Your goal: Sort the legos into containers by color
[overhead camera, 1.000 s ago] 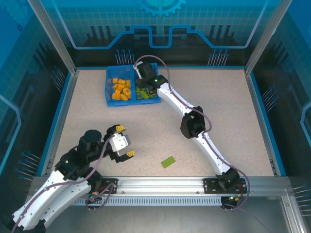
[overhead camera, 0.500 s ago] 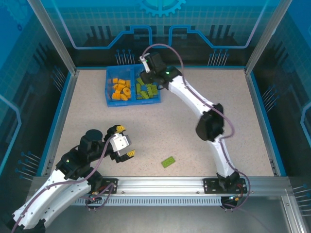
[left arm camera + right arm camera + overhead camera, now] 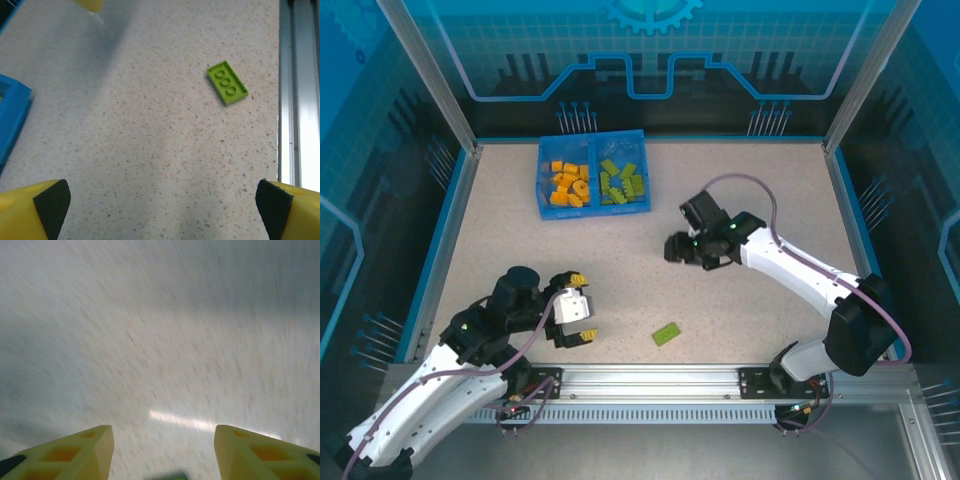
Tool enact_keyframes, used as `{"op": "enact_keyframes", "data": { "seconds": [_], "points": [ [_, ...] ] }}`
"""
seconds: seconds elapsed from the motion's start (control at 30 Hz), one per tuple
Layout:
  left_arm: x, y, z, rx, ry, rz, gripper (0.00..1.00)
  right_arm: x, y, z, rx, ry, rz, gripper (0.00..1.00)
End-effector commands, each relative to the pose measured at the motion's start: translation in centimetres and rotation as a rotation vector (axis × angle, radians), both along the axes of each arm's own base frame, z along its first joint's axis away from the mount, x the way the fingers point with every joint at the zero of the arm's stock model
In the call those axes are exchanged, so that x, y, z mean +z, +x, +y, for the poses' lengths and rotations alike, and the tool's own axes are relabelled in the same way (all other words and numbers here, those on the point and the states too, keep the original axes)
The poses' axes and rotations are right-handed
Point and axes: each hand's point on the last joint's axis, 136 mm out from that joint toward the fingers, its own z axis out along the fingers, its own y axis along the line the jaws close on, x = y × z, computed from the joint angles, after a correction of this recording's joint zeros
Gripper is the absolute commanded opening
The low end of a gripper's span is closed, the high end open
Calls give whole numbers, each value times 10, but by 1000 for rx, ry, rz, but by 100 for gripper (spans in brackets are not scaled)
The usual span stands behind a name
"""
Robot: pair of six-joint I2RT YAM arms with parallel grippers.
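Observation:
The blue tray [image 3: 593, 207] stands at the far left-centre, and its two compartments are the containers. Several orange legos [image 3: 567, 185] lie in the left one, several light green legos [image 3: 622, 183] in the right. One green lego [image 3: 667, 334] [image 3: 227, 83] lies flat on the table near the front rail. My left gripper [image 3: 578, 307] [image 3: 162, 210] hovers open to its left, nothing between its fingers. My right gripper [image 3: 673, 248] [image 3: 162, 435] hangs over the table's middle, jaws apart and empty; its view is blurred.
The metal front rail [image 3: 650, 380] [image 3: 297, 90] runs just beyond the loose green lego. A corner of the tray [image 3: 11, 116] shows at the left of the left wrist view. Blue walls [image 3: 435, 260] border the speckled table [image 3: 770, 190].
My right arm has swung back from over the tray's green compartment to the middle of the table. The left gripper has shifted slightly toward the front, still open.

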Motion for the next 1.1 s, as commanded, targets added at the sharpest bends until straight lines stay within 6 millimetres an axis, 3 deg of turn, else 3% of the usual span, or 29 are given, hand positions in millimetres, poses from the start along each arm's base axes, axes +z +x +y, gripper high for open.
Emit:
{"op": "enact_keyframes", "data": {
  "seconds": [0.0,0.13,0.27,0.47,0.6,0.77,0.8,1.07],
  "points": [
    [-2,-9,-4,-62,19,58,99,-18,-63,-10,-201,40,304,62],
    [-5,-11,-5,-75,32,77,99,-30,-90,-11,-336,41,385,70],
    [-7,-13,-5,-84,28,75,99,-44,-101,-7,-387,18,472,78],
    [-8,-13,-5,-89,31,77,99,-70,-124,16,-412,-10,598,84],
    [-7,-15,-6,-103,30,73,99,-80,-130,21,-450,-34,618,87],
    [0,-21,-9,-136,-7,52,99,-87,-128,23,-496,-59,581,87],
    [2,-22,-10,-141,-15,45,99,-97,-131,16,-514,-87,578,86],
    [6,-27,-12,-166,-25,29,99,-114,-130,21,-591,-108,560,76]
  ]
}}
